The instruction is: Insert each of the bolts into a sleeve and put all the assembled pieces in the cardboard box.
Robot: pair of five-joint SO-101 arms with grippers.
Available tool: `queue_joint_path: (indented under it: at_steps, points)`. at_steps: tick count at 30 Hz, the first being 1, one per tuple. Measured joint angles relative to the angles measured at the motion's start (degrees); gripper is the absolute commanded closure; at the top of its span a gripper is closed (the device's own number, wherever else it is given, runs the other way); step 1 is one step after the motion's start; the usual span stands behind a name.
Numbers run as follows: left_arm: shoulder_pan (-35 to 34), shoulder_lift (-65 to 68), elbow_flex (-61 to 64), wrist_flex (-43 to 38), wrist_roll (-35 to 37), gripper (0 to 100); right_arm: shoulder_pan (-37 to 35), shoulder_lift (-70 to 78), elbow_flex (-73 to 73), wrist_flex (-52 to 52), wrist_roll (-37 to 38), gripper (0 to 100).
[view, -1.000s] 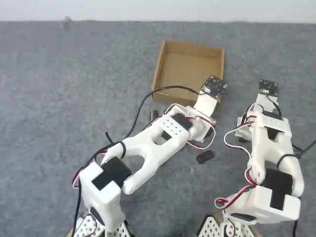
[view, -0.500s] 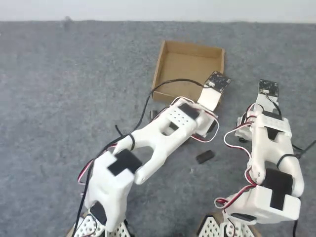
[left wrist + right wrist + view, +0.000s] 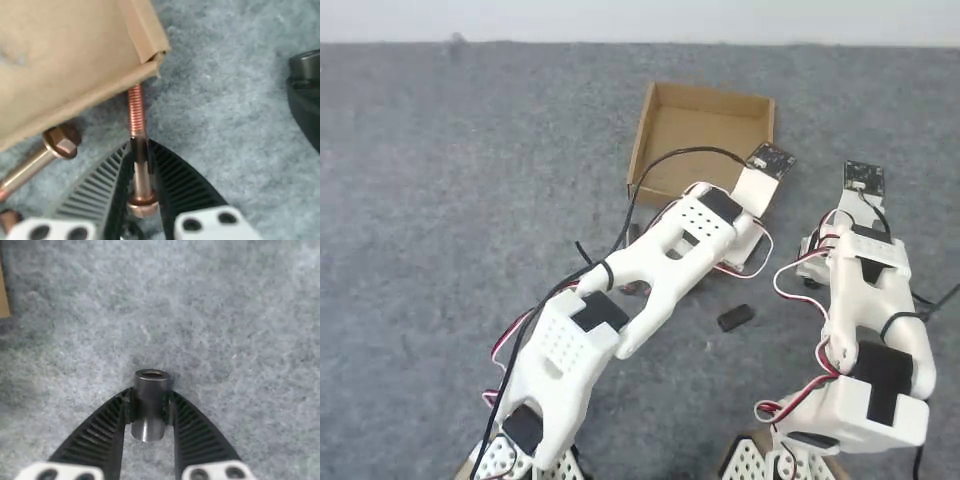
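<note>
My left gripper [image 3: 139, 145] is shut on a copper bolt [image 3: 135, 112]. Its head sits back between the fingers and its threaded end points at the near corner of the cardboard box [image 3: 60, 65]. A second bolt [image 3: 47, 152] lies on the carpet against the box wall, and the end of a third [image 3: 6, 220] lies beside it. My right gripper [image 3: 150, 395] is shut on a black sleeve [image 3: 149, 407], held with its open bore showing, just above the carpet. In the high view the box [image 3: 642, 140] stands open at the back, with the left arm [image 3: 680, 250] stretched to its near right corner.
A loose black sleeve [image 3: 735, 317] lies on the grey carpet between the two arms. Another dark piece [image 3: 632, 232] is partly hidden behind the left arm by the box's near wall. A black part [image 3: 306, 95] shows off to the side of the held bolt.
The left arm has shifted, keeping its gripper at the box's near right corner. The right arm has stayed still.
</note>
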Motion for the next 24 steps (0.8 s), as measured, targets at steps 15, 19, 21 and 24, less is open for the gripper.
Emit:
queue_joint_path:
  at_steps: [15, 19, 21, 24]
  points:
    - [-7.8, -18.9, 12.5, 3.6, -0.3, 99, 0.0, 0.0, 0.0, 0.0, 0.0, 99.2]
    - [-11.9, -31.4, 20.7, 3.6, -0.3, 99, 0.0, 0.0, 0.0, 0.0, 0.0, 99.2]
    - [-13.2, -37.0, 25.2, 2.6, 0.0, 99, 0.0, 0.0, 0.0, 0.0, 0.0, 99.2]
    - [-13.5, -43.6, 33.1, -2.1, -0.5, 99, 0.0, 0.0, 0.0, 0.0, 0.0, 99.2]
